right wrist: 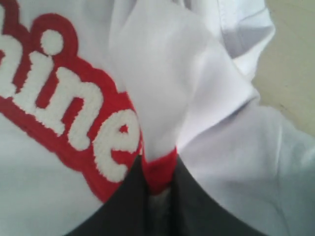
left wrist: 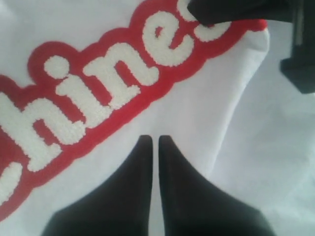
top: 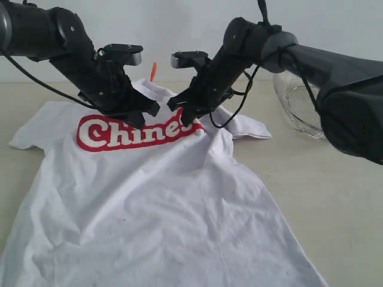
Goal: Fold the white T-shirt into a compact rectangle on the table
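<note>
The white T-shirt [top: 161, 209] lies chest up on the table [top: 341, 209], its red-outlined lettering [top: 131, 133] toward the far end. Its right side is bunched and pulled inward at the end of the lettering. My right gripper [top: 189, 117] is shut on that raised fold; a red edge of the lettering [right wrist: 160, 172] sits pinched between its jaws [right wrist: 158, 169]. My left gripper [top: 142, 115] hovers just over the chest beside the lettering [left wrist: 98, 93], its fingers shut [left wrist: 154, 140] with only a thin slit between them; no cloth shows in its grip. The orange neck tag [top: 154, 70] sticks up behind.
A round wire-mesh basket [top: 296, 110] stands at the back right, close behind the right arm. The right sleeve [top: 251, 127] lies flat toward it. Bare table shows to the right of the shirt, and the two grippers are nearly touching.
</note>
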### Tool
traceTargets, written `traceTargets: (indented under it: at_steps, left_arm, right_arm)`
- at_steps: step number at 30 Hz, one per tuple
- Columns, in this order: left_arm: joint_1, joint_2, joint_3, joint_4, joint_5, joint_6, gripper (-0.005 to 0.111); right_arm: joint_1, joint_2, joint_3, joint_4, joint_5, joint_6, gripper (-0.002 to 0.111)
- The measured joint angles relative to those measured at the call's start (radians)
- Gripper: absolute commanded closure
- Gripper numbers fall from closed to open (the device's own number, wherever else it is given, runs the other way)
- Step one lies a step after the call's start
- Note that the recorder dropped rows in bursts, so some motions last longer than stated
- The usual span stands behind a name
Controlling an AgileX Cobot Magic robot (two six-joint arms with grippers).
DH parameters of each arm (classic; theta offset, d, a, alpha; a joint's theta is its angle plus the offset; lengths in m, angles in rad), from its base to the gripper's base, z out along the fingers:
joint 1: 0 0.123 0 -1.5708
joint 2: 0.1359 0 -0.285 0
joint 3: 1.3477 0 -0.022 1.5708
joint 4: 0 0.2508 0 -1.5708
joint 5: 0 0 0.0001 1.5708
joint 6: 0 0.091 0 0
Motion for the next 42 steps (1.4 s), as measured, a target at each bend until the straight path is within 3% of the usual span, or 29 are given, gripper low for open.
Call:
traceTargets:
  at_steps: [6, 9, 11, 12, 13, 18, 24, 35, 42]
  left_arm:
    - [0.000, 0.000, 0.000, 0.015, 0.010, 0.000, 0.102]
    - [0.000, 0.000, 0.000, 0.023, 0.012, 0.000, 0.102]
    - [0.000, 0.000, 0.000, 0.025, 0.012, 0.000, 0.102]
    - [0.000, 0.000, 0.000, 0.025, 0.012, 0.002, 0.102]
    - [0.000, 0.000, 0.000, 0.025, 0.012, 0.004, 0.102]
    - [0.000, 0.000, 0.000, 0.025, 0.012, 0.007, 0.102]
    - [0.000, 0.000, 0.000, 0.025, 0.012, 0.007, 0.102]
    - [0.000, 0.000, 0.000, 0.025, 0.012, 0.007, 0.102]
    - [0.000, 0.000, 0.000, 0.023, 0.016, 0.007, 0.102]
  right_arm:
    - [0.002, -0.035, -0.006, 0.122, 0.155, 0.007, 0.108]
    - [0.012, -0.035, -0.001, 0.136, 0.160, 0.031, 0.077]
    - [0.019, -0.035, 0.001, 0.136, 0.164, 0.031, 0.046]
    - [0.021, -0.035, 0.001, 0.138, 0.164, 0.031, 0.036]
    - [0.023, -0.035, 0.001, 0.138, 0.164, 0.031, 0.035]
    - [0.027, -0.031, 0.001, 0.140, 0.168, 0.026, 0.058]
    - [-0.035, -0.064, 0.006, 0.144, 0.170, 0.026, 0.049]
    - [-0.269, -0.095, 0.081, 0.130, 0.168, 0.111, 0.049]
    - [-0.249, -0.095, 0.202, 0.071, 0.171, 0.104, 0.049]
